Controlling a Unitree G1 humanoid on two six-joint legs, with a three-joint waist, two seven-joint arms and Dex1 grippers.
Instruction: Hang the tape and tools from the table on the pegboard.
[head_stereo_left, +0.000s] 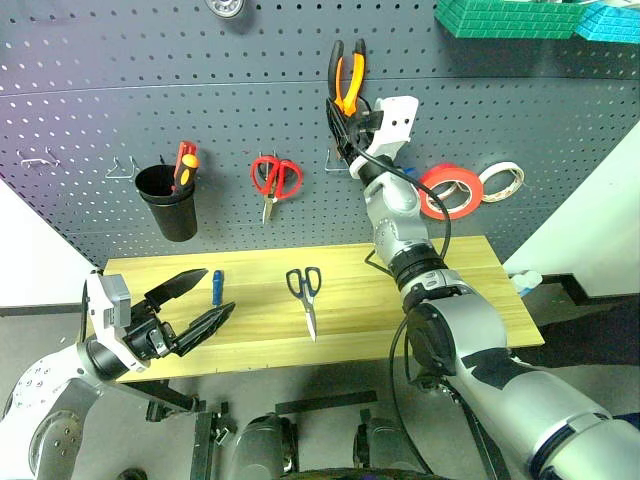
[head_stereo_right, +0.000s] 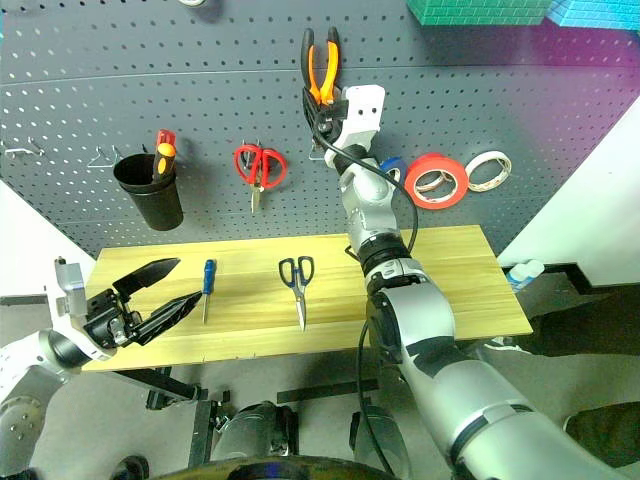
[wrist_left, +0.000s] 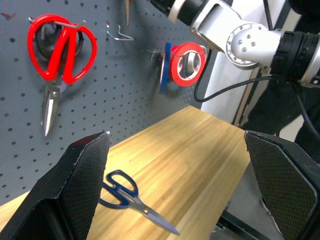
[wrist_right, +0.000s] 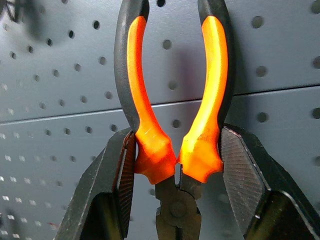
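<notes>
**Pliers held up against the pegboard**

The right gripper (wrist_right: 177, 165) pinches the pliers (head_stereo_left: 347, 78) near the pivot, handles pointing up, in front of the pegboard (head_stereo_left: 250, 110) and above a bare hook (head_stereo_left: 338, 163). The left gripper (head_stereo_left: 195, 303) hangs with its fingers spread wide over the left end of the table (head_stereo_left: 350, 330), holding nothing. On the table lie the screwdriver (head_stereo_left: 217, 286), just beside that gripper, and the scissors (head_stereo_left: 305, 292) near the middle. The tape (head_stereo_left: 448, 190) hangs on the board to the right of the raised arm

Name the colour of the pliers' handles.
Orange with black edging on the pliers, clearest in the right wrist view.
</notes>
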